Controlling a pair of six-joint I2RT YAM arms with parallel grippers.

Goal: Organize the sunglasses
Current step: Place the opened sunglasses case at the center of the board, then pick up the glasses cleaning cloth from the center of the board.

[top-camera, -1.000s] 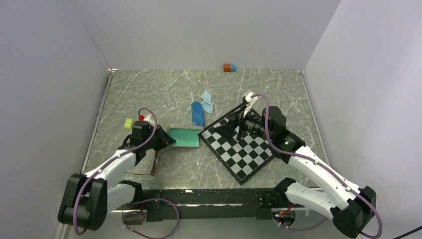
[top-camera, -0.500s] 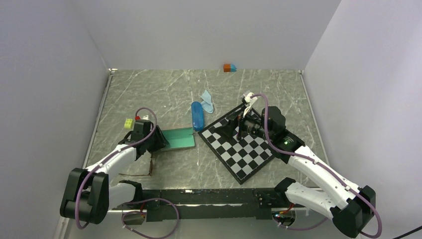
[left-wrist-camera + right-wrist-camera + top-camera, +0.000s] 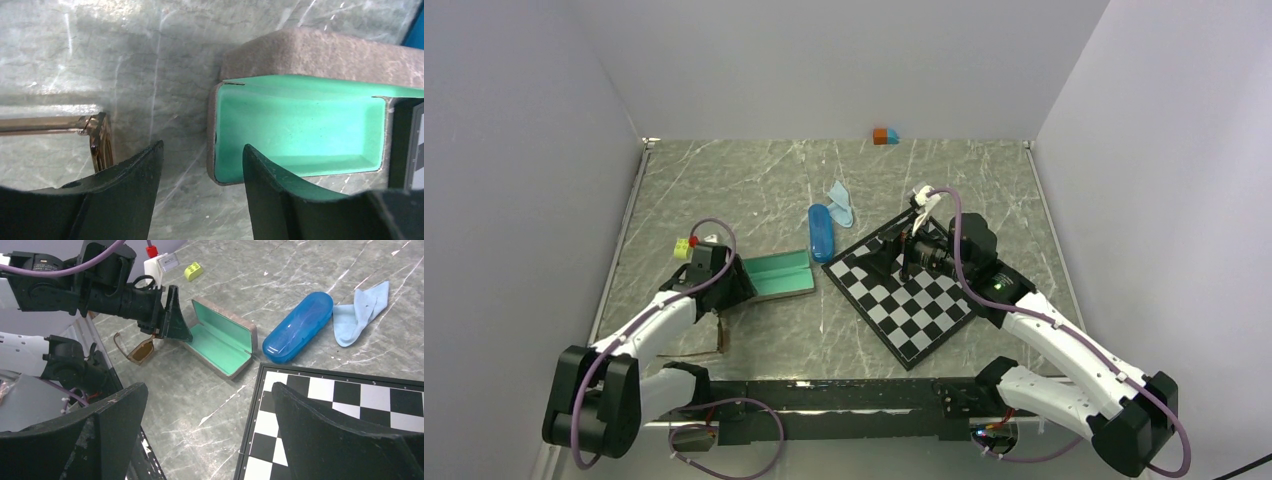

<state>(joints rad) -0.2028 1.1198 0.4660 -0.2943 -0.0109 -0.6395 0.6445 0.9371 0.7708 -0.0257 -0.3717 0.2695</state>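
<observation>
Brown-framed sunglasses (image 3: 97, 142) lie on tabletop (image 3: 150, 60), just left of left fingers (image 3: 125, 195) | temple runs leftward, away from the open green-lined case (image 3: 300, 125) | left fingers spread, empty, much nearer | right fingers (image 3: 345, 440) spread, empty, well apart over chessboard (image 3: 320, 390)
</observation>
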